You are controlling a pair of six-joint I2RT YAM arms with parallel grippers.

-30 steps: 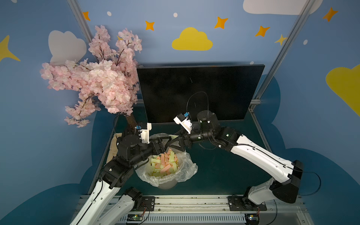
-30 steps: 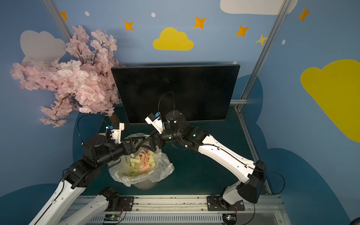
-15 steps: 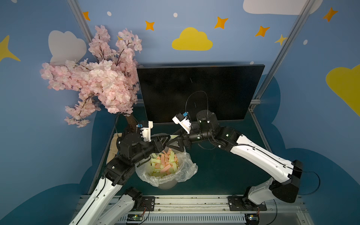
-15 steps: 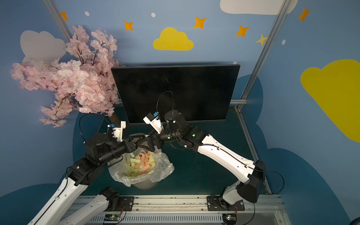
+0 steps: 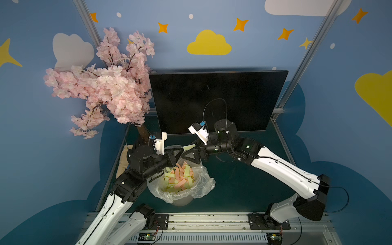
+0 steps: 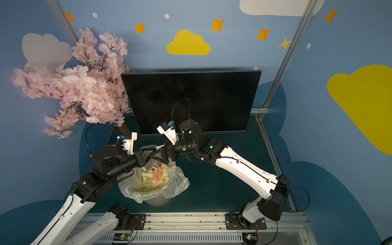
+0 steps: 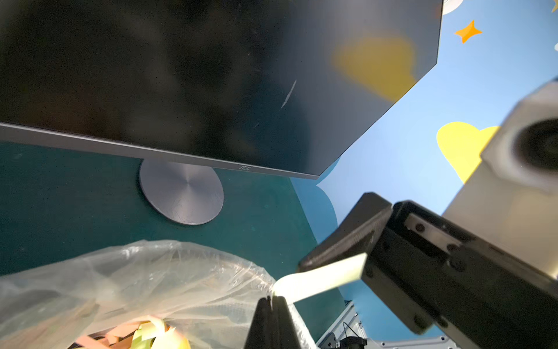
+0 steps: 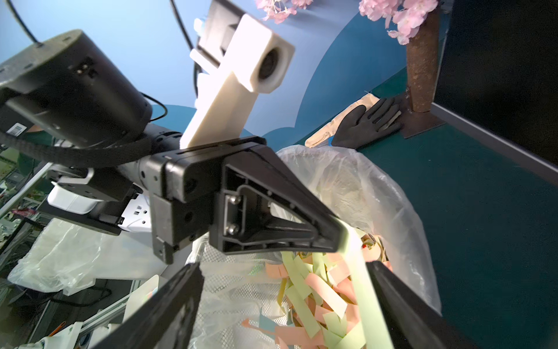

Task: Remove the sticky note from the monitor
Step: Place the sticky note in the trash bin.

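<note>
The monitor (image 5: pixel 216 99) stands upright at the back of the table (image 5: pixel 244 182), and its round grey base (image 7: pixel 181 193) rests on the dark green surface. The note (image 7: pixel 320 279), a pale yellow-green strip, is apart from the screen. It hangs in the air in front of the monitor, between the two arms and above the bin (image 5: pixel 183 202). The left gripper (image 7: pixel 271 302) has its jaws pressed together, and they pinch one end of the note. The right gripper (image 8: pixel 282 267) has its jaws wide apart and grips nothing. The other end of the note lies along the inner side of one finger (image 8: pixel 404 302) of this gripper. I cannot tell if it sticks there or only touches. In both top views the tips of the two grippers are very near to each other over the far rim of the bin. The bin has a clear plastic bag (image 5: pixel 204 182) as liner, and inside are many pink and green paper strips (image 5: pixel 179 176). A tree (image 5: pixel 106 89) with pink blossoms stands to the left of the monitor, and some blossoms overlap the edge of the screen. A black glove (image 8: pixel 368 121) lies on the table at the foot of the trunk.
</note>
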